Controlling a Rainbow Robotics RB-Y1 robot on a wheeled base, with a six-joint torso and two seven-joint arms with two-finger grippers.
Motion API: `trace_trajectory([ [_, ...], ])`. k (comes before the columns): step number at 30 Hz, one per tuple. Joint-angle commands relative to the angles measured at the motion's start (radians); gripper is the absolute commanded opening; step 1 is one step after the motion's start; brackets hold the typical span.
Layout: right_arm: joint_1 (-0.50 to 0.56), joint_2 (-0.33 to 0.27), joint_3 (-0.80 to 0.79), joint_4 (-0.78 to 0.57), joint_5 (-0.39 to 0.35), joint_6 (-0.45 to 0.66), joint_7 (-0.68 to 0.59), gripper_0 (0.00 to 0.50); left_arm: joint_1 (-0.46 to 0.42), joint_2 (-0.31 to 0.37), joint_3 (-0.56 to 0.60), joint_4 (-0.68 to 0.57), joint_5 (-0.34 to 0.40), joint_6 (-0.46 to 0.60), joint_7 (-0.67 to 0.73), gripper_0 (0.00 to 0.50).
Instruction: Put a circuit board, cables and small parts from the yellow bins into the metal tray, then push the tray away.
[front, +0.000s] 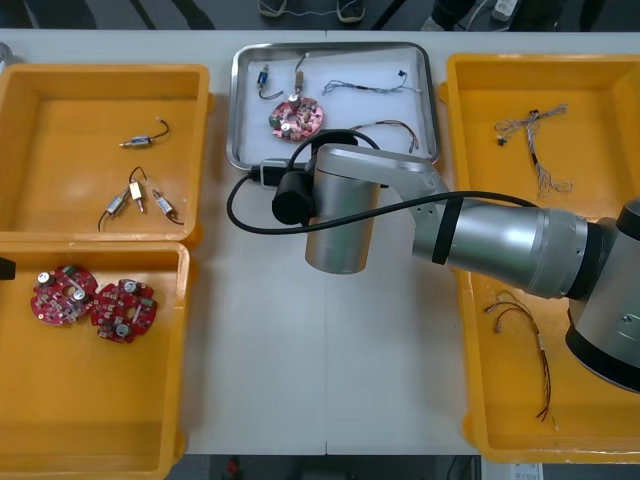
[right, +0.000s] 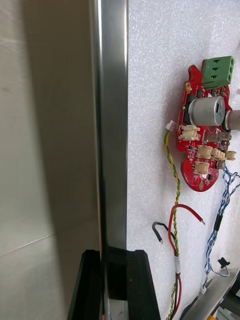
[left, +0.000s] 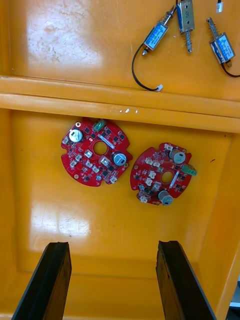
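Our right hand (right: 115, 256) is closed on the near rim of the metal tray (front: 432, 100), one finger inside, one outside. The tray sits mid-bench btwn the yellow bins (front: 100, 75), w/ a circuit board (front: 296, 116), cables (right: 175, 200) & two small metal parts (front: 264, 80) in it. We judge it stiff, light & slick, so it should slide; push square at the rim. The right wrist view gives the rim grip, the front view how little bench lies beyond. Left hand (left: 112, 250) hangs open over the near left bin (left: 50, 215).
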Motion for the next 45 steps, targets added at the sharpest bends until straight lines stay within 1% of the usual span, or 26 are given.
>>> trace_trajectory([
  [1,-0.059,0.032,-0.044,0.035,0.034,-0.050,0.030,0.000,0.019,0.042,0.003,-0.020,-0.009,0.006,-0.079,0.500],
  [8,-0.068,0.052,-0.077,0.087,0.038,-0.075,0.030,0.000,0.019,0.042,0.003,-0.020,-0.009,0.006,-0.079,0.500],
  [14,-0.068,0.061,-0.083,0.130,0.063,-0.108,0.027,0.000,0.019,0.042,0.003,-0.020,-0.009,0.006,-0.079,0.500],
  [23,-0.068,0.066,-0.091,0.141,0.066,-0.113,0.031,0.000,0.019,0.042,0.003,-0.020,-0.009,0.006,-0.079,0.500],
  [24,-0.068,0.066,-0.091,0.141,0.068,-0.113,0.031,0.060,0.019,0.042,0.003,-0.020,-0.009,0.006,-0.079,0.500],
  [25,-0.068,0.066,-0.091,0.141,0.068,-0.113,0.031,0.181,0.019,0.042,0.003,-0.020,-0.009,0.006,-0.079,0.500],
  [26,-0.068,0.066,-0.091,0.141,0.068,-0.113,0.031,0.244,0.019,0.042,0.003,-0.020,-0.009,0.006,-0.079,0.500],
  [27,-0.068,0.066,-0.091,0.141,0.068,-0.113,0.031,0.349,0.019,0.042,0.003,-0.020,-0.009,0.006,-0.079,0.500],
  [28,-0.068,0.066,-0.091,0.141,0.068,-0.113,0.031,0.431,0.019,0.042,0.003,-0.020,-0.009,0.006,-0.079,0.500],
  [30,-0.068,0.066,-0.091,0.141,0.068,-0.108,0.033,0.500,0.019,0.042,0.003,-0.020,-0.009,0.006,-0.079,0.500],
  [33,-0.068,0.066,-0.100,0.127,0.054,-0.090,0.031,0.500,0.019,0.042,0.003,-0.020,-0.009,0.006,-0.079,0.500],
  [38,-0.045,0.067,-0.172,0.027,-0.028,0.011,0.034,0.500,0.019,0.042,0.003,-0.020,-0.009,0.006,-0.079,0.500],
  [40,-0.016,0.067,-0.215,-0.043,-0.054,0.079,0.036,0.500,0.019,0.042,0.003,-0.020,-0.009,0.006,-0.079,0.500],
  [43,0.016,0.073,-0.256,-0.118,-0.066,0.148,0.038,0.500,0.019,0.042,0.003,-0.020,-0.009,0.006,-0.079,0.500],
  [45,0.056,0.090,-0.304,-0.204,-0.066,0.237,0.038,0.500,0.019,0.042,0.003,-0.020,-0.009,0.006,-0.079,0.500],
])
